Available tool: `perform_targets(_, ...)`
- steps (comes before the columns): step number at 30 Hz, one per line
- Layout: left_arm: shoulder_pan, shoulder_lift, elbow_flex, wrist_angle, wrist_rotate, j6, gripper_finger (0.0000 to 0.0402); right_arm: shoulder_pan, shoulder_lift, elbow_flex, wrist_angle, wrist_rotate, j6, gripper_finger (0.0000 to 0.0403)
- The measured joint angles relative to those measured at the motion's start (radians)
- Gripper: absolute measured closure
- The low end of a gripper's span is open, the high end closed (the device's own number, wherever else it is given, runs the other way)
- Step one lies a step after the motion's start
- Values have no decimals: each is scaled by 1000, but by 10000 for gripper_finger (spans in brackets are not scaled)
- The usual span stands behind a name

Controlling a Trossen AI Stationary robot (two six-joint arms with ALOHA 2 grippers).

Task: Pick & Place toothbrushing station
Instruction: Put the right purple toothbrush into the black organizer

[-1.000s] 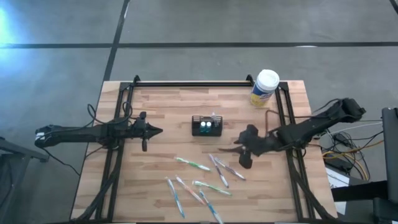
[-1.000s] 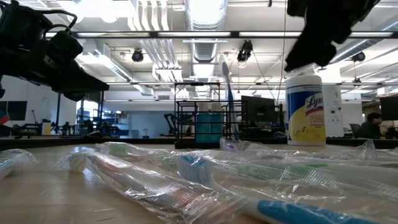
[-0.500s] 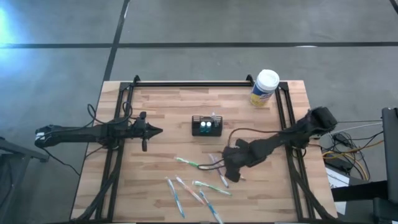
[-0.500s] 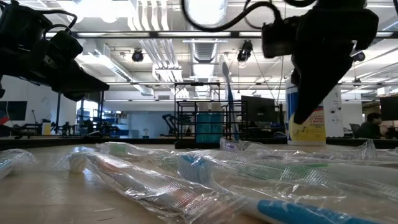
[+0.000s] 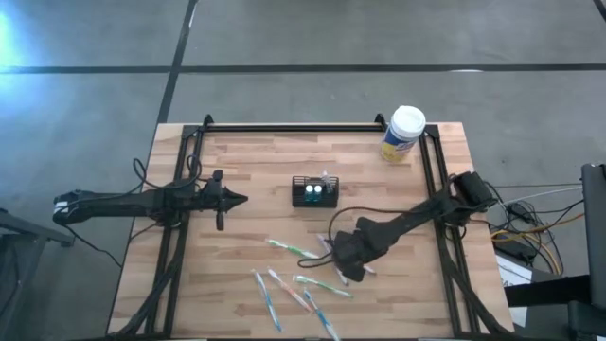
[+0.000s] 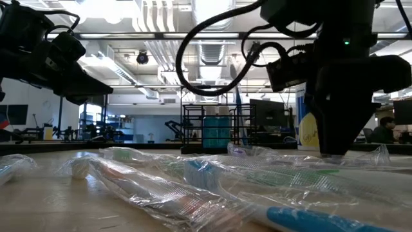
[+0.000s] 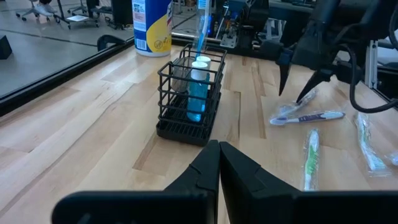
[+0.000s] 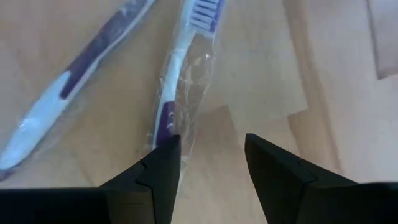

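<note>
Wooden slatted table carries the black wire-mesh toothbrushing station at centre, with wrapped toothbrushes scattered on the near side. Station is judged light, rigid and easily tipped; best gripped at the top rim wire. Right gripper is spread over a purple-handled wrapped toothbrush, nothing grasped. Left gripper is clenched empty, parked left of the station.

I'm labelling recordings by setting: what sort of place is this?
Probably an open-plan robotics lab or workshop: a wooden table on a bare grey floor, exposed ceiling ducts overhead, and monitors in the room behind.
</note>
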Motion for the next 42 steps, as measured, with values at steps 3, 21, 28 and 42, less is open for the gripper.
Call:
perform_targets(3,0,0,0,0,0,0,387,0,-19,-10,-22,47,14,230)
perform_targets(21,0,0,0,0,0,0,387,4,-86,-11,19,46,47,218)
perform_targets(28,0,0,0,-1,0,0,387,9,-61,-36,35,40,25,218)
perform_targets(42,0,0,0,-2,0,0,387,7,-66,-158,210,-16,44,221)
